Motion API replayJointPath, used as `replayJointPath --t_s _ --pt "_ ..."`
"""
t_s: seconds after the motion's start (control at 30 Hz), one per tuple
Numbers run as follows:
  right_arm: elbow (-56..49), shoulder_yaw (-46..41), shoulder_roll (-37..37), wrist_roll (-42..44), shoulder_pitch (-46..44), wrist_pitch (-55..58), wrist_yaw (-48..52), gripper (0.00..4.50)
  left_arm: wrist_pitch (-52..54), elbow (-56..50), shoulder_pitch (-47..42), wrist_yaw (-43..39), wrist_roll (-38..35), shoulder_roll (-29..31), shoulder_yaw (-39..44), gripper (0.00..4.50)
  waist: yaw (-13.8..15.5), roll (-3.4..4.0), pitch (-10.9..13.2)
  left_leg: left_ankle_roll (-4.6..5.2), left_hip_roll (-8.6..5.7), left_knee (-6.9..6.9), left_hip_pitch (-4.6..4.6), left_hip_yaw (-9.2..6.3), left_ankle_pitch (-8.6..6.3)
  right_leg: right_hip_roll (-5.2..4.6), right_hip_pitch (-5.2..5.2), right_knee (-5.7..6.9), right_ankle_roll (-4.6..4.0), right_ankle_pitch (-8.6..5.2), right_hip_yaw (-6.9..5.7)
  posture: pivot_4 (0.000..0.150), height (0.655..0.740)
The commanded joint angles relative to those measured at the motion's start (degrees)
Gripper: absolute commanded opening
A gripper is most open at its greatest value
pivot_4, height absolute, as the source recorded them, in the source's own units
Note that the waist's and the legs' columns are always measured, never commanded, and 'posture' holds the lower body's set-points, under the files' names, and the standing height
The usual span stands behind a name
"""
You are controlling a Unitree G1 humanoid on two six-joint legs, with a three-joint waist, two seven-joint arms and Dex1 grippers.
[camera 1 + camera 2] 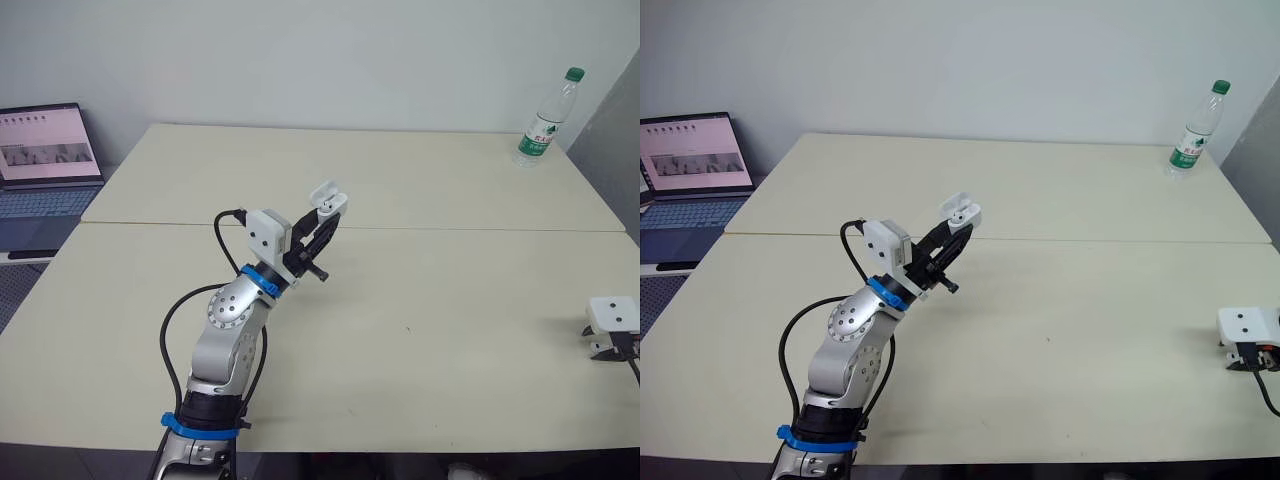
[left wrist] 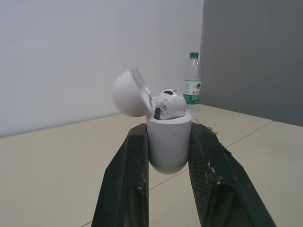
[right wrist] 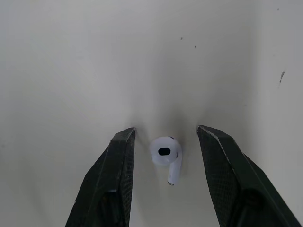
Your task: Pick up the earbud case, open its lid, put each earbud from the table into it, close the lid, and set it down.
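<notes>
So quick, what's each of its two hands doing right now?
Left gripper: closed on the earbud case, lid open.
Right gripper: open, straddling an earbud lying on the table.

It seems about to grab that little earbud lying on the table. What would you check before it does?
1. The case is clamped in the left end effector: ok.
2. The lid is open: ok.
3. The first earbud sits in the case: ok.
4. A free slot beside it: cannot tell.
5. The right end effector is open, straddling the loose earbud on the table: ok.
</notes>
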Motion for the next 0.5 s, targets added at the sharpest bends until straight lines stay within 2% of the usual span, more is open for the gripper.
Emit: replayJointPath --t_s 0.03,0.23,0.5 --pt "1.5 1.0 -1.55 -3.01 -0.4 -1.64 -1.3 2.12 -0.87 -2.02 -0.75 -0.19 -0.35 0.23 0.02 0.76 0.01 0.0 0.0 0.0 0.0 0.0 0.0 0.0 0.0 0.0 0.0 0.0 0.0 0.0 0.0 0.15 0.74" --pt "3.56 1.59 -1.28 -5.3 -1.96 -4.15 -2.98 2.12 -0.81 -2.24 -0.51 -0.13 -0.32 0.36 0.04 0.76 0.01 -0.01 0.0 0.0 -0.02 0.03 0.0 0.0 0.0 -0.02 0.02 0.0 0.02 0.01 0.01 0.15 0.74" --pt "4.03 1.15 -0.21 -4.2 -2.37 -3.43 -1.88 2.12 -0.88 -1.92 -0.79 -0.23 -0.48 0.54 0.13 0.76 0.01 0.0 0.0 0.0 -0.02 0.05 0.03 0.06 0.0 -0.02 0.02 0.0 0.05 0.03 0.1 0.15 0.74"
